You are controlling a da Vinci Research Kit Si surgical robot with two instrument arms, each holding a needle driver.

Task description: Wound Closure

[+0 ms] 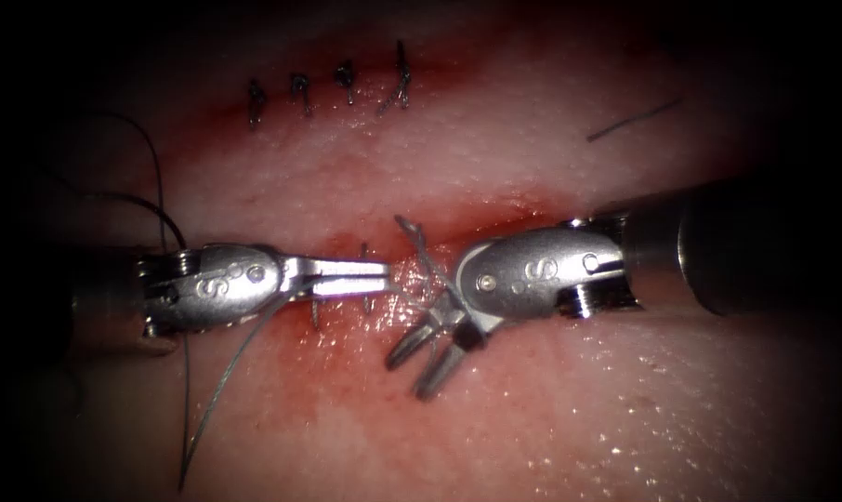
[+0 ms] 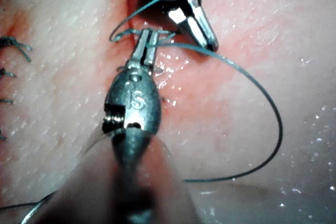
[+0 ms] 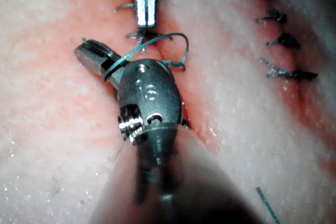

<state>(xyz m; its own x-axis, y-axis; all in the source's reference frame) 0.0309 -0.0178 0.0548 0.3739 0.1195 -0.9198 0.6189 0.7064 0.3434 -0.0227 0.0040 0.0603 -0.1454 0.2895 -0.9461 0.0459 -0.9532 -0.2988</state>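
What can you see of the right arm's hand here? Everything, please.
The right hand is a small shiny metal needle driver on a rounded wrist stamped with an S, coming in from the right over the cut in the tissue. Its wrist is bent so both slim jaws point down and left, parted, with nothing between them. Pale thread is looped around the hand just behind the jaws and runs toward the left hand, which is shut on it. Red fluid wets the tissue beneath.

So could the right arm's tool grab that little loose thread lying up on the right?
Probably not straight away. The right tool has its jaws open with thread looped around it by the cut, while the loose thread piece lies apart on bare tissue.
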